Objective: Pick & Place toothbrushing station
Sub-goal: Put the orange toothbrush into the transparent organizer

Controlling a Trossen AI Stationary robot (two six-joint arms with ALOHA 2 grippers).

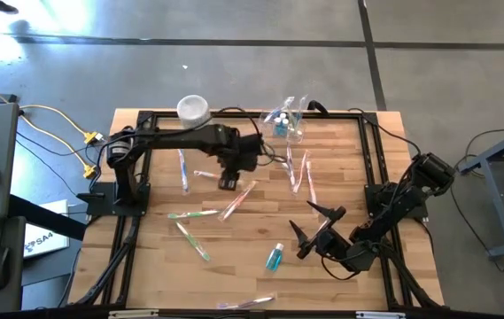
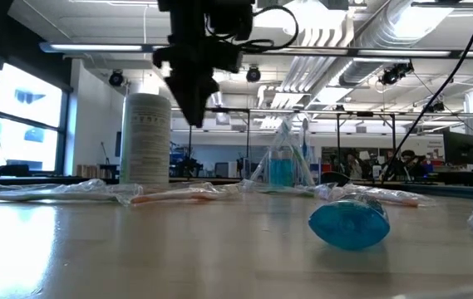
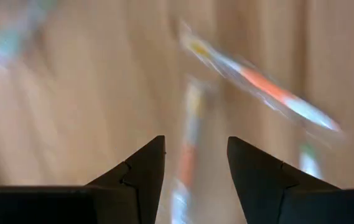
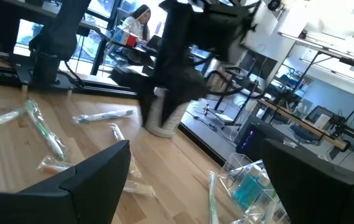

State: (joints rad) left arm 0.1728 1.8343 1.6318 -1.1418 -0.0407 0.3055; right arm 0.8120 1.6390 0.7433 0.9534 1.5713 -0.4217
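Blue bottle [image 2: 348, 223] nearest; toothbrushing station [image 1: 288, 119] upright at table's far edge.

A pale wooden worktop [image 1: 234, 257] with a black frame around its edge is standing on a grey concrete floor [image 1: 234, 35] crossed by thin dark seams. Beyond it, a large open hall is stretching away: tall windows [image 2: 20, 108] are letting in daylight on one side, long strip lights [image 2: 95, 47] and pale ducting [image 2: 419, 25] are running across the ceiling. Desks with monitors [image 2: 460, 148] are lining the far side, where people [image 2: 386, 162] are sitting.
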